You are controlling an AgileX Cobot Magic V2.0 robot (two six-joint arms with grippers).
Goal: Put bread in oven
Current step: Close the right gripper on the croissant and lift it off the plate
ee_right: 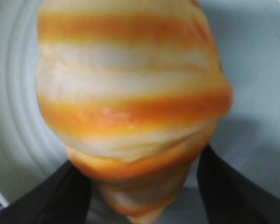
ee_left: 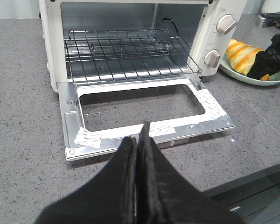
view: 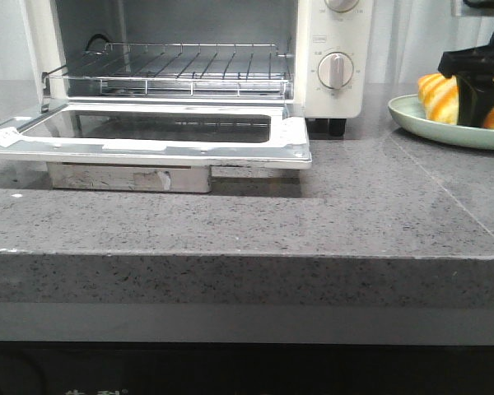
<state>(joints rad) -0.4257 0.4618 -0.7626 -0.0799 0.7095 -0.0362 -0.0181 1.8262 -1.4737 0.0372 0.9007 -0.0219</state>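
The bread (view: 442, 97), glossy orange with pale stripes, lies on a pale green plate (view: 428, 125) at the far right of the counter. My right gripper (view: 477, 105) is down over it. In the right wrist view its fingers (ee_right: 70, 196) stand apart on either side of the narrow end of the bread (ee_right: 130, 93), with gaps showing, so it is open. The cream-white oven (view: 337, 41) stands at the back left. Its glass door (view: 148, 146) is folded down flat and the wire rack (view: 181, 70) is bare. My left gripper (ee_left: 139, 133) is shut and empty in front of the door (ee_left: 140, 100).
A metallic block (view: 132, 177) sits under the lowered door. The grey stone counter ends in a front edge (view: 230, 251). The oven's knobs (view: 336, 71) face forward between the opening and the plate (ee_left: 252, 79).
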